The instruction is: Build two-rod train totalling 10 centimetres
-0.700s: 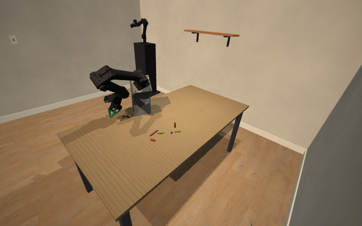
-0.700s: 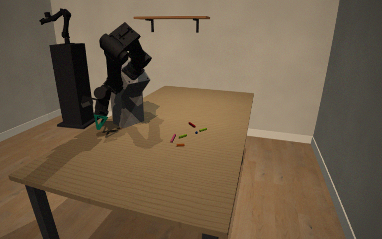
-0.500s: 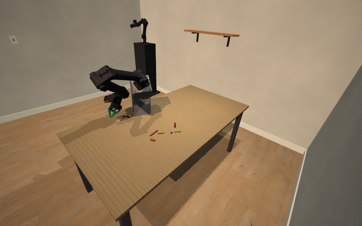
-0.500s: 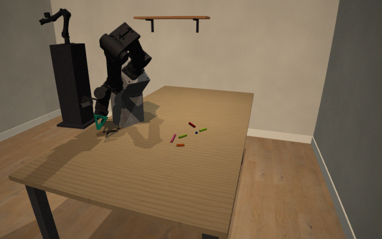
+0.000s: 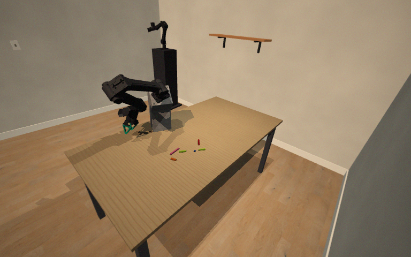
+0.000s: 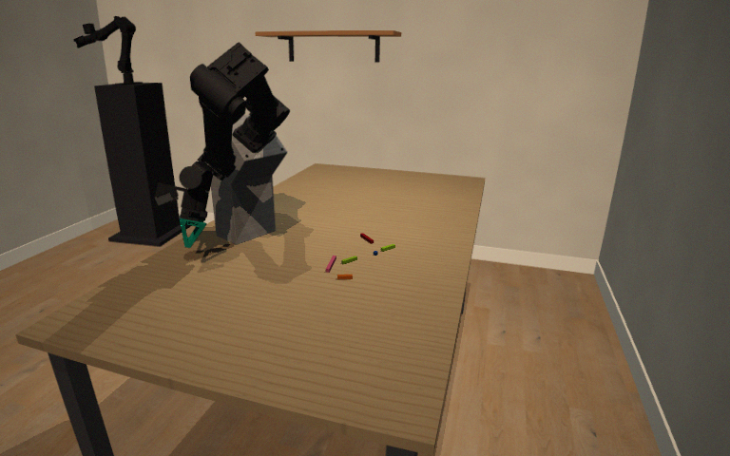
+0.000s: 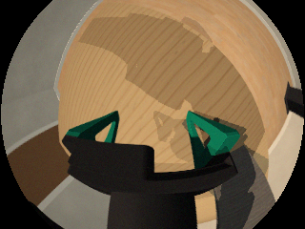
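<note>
Hovering above table (image 5: 179,187) (image 6: 269,332) (image 7: 95,67), claw (image 5: 129,128) (image 6: 192,233) (image 7: 152,114) fully open, holding nothing, touching nothing.

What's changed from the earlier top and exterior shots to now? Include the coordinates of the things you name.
Nothing visibly: no rod was moved, taken hold of or let go. The arm (image 5: 137,85) (image 6: 218,128) keeps its pose, with the gripper (image 5: 128,128) (image 6: 192,234) (image 7: 152,114) off to the side of the rods, open and holding nothing. The pink, orange, red, blue and two lime rods lie as they did, still spread out.
</note>
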Robot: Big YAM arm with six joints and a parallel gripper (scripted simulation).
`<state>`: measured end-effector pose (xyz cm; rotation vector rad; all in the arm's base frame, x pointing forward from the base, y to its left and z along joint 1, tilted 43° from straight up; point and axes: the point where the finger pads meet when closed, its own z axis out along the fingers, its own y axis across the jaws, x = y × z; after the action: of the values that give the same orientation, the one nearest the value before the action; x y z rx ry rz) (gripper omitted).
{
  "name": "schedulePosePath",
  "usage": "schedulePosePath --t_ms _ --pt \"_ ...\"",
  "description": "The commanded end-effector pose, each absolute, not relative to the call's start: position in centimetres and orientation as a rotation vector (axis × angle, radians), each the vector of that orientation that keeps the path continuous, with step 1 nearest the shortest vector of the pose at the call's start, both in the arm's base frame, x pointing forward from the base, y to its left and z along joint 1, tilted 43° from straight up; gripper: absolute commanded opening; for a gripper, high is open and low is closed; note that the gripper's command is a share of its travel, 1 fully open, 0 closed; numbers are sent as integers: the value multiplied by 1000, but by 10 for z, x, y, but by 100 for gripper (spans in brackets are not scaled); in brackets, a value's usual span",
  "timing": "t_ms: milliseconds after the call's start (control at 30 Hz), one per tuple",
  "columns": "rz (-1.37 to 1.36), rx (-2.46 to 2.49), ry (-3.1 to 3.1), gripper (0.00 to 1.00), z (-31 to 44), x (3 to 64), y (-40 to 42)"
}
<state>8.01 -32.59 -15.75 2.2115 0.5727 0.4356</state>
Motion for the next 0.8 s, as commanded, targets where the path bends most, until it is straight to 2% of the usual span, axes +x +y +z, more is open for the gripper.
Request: schedulePosePath --t_ms 0,767 --pt "427 2207 611 100 -153 84 -322" --pt "215 1962 1178 100 -137 123 -326"
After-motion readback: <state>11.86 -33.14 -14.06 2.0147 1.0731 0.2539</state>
